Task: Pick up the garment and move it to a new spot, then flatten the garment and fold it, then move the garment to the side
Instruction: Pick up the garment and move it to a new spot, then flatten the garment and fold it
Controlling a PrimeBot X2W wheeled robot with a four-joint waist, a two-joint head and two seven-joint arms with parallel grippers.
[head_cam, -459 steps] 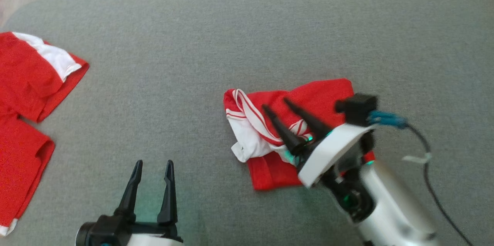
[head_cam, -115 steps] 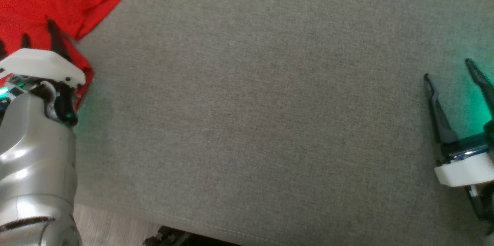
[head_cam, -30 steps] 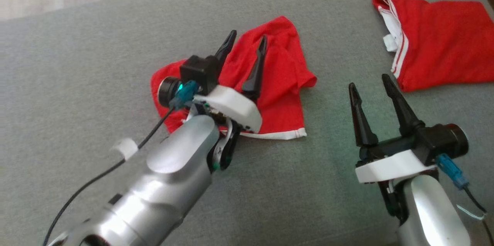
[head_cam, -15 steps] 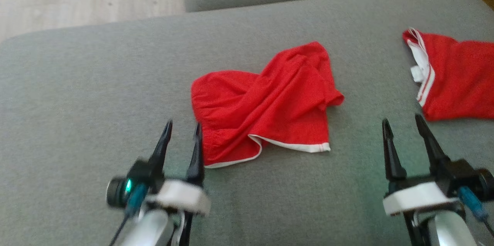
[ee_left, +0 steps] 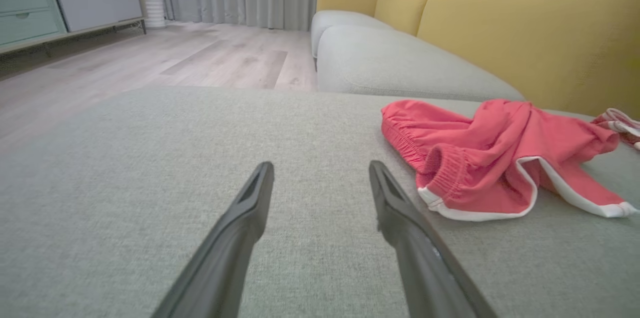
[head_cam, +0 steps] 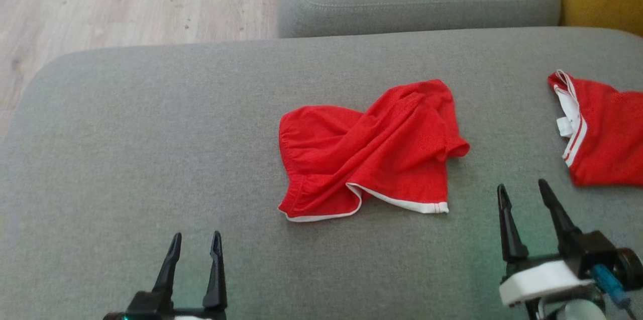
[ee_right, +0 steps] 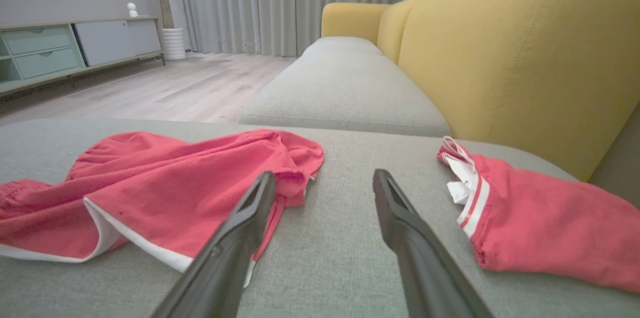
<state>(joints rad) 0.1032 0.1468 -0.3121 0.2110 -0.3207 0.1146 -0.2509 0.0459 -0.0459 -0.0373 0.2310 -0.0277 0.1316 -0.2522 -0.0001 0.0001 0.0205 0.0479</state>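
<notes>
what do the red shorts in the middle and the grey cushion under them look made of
Red shorts: thin, soft, matte cloth, probably a light sports knit; it lies in loose folds, with a gathered elastic waist and white hem trim. Grey cushion: matte woven upholstery fabric; a fine flecked weave shows.

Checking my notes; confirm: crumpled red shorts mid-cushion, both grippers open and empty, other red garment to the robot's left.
Wrong side: the head view shows the other red garment at the robot's right. Red shorts mid-cushion, left gripper and right gripper open and empty: correct.
</notes>
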